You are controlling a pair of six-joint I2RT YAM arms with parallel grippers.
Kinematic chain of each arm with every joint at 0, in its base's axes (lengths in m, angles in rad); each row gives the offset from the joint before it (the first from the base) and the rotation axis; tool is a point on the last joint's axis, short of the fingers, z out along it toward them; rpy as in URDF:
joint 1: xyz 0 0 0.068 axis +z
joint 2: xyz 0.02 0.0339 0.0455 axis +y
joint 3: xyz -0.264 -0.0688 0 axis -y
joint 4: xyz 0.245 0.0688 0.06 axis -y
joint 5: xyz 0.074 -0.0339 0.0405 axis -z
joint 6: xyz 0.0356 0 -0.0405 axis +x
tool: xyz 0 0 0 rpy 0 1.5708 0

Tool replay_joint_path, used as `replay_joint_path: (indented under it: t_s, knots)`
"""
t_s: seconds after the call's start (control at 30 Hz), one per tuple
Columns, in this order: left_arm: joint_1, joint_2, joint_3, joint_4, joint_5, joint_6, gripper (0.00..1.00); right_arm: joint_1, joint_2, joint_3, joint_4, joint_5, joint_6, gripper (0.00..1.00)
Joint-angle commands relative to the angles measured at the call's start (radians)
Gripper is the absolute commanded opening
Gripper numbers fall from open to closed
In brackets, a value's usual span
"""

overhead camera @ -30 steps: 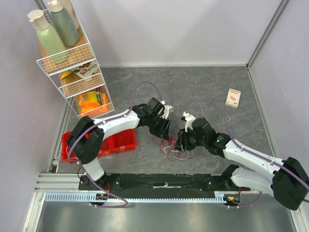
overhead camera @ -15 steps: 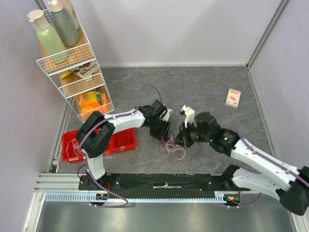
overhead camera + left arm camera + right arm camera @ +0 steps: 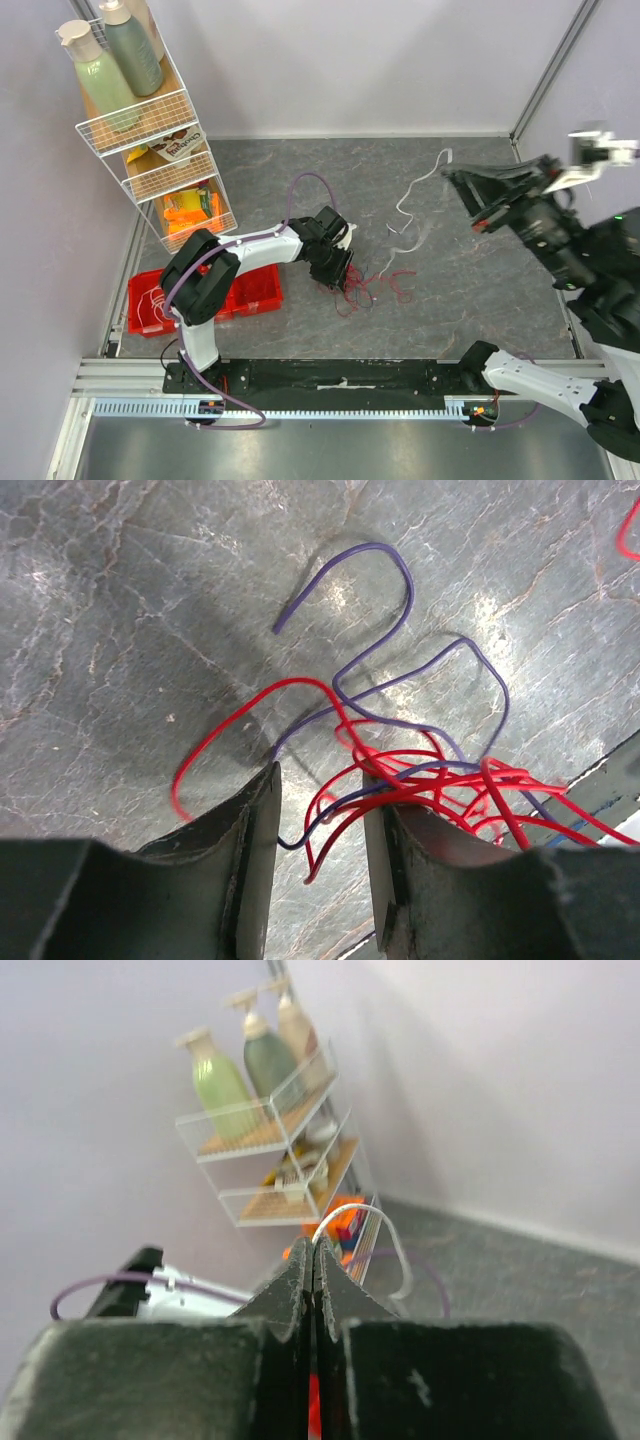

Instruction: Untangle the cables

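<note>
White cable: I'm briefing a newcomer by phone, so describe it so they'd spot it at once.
Over the right half of the grey table, find the raised right gripper. Pinched there, the white cable trails in a thin wavy line toward the tangle. It is white; the tangle's wires are red and purple.

Cables point(image 3: 450, 778), red bins point(image 3: 258, 291) on table point(image 3: 330, 170)

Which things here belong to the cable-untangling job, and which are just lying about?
Job: white cable, pinched in the right gripper; red cables and purple cable, tangled at the open left gripper; red bins.
Lying about: wire rack, pump bottles.
</note>
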Motion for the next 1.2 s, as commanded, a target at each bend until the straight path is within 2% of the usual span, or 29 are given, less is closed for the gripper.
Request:
replay_joint_path:
  t_s: [0.0, 0.17, 0.3, 0.4, 0.5, 0.63, 0.8, 0.93, 1.07, 1.17]
  knots:
    - [0.0, -0.006, 0.039, -0.009, -0.034, -0.008, 0.44, 0.002, 0.004, 0.131, -0.004, 0.134, -0.089, 0.0]
    - [-0.003, -0.021, 0.042, -0.012, -0.038, -0.003, 0.43, 0.002, -0.002, 0.238, 0.01, 0.211, -0.153, 0.0]
    - [-0.003, -0.024, 0.049, -0.014, -0.035, 0.0, 0.43, 0.001, -0.034, 0.237, 0.079, 0.214, -0.187, 0.0]
    - [-0.003, -0.055, 0.056, -0.023, -0.038, 0.014, 0.44, 0.002, -0.058, 0.159, 0.103, 0.24, -0.172, 0.0]
    - [-0.001, -0.156, 0.024, 0.02, -0.055, 0.041, 0.49, 0.002, -0.08, 0.013, 0.094, 0.272, -0.131, 0.0]
    - [-0.001, -0.355, -0.078, 0.149, -0.06, 0.09, 0.63, 0.002, -0.12, -0.279, 0.094, 0.3, -0.046, 0.0]
    - [0.0, -0.619, -0.22, 0.345, -0.071, 0.143, 0.68, 0.002, -0.091, -0.539, 0.067, 0.229, 0.009, 0.0]
    - [-0.001, -0.798, -0.335, 0.521, -0.054, 0.179, 0.7, 0.002, -0.016, -0.616, 0.025, 0.114, 0.009, 0.0]
    - [-0.006, -0.972, -0.545, 0.849, 0.082, 0.204, 0.75, 0.002, 0.036, -0.624, 0.025, -0.031, 0.008, 0.0]
    - [-0.02, -1.0, -0.615, 0.968, 0.158, 0.205, 0.77, 0.002, 0.067, -0.606, 0.057, -0.155, 0.017, 0.0]
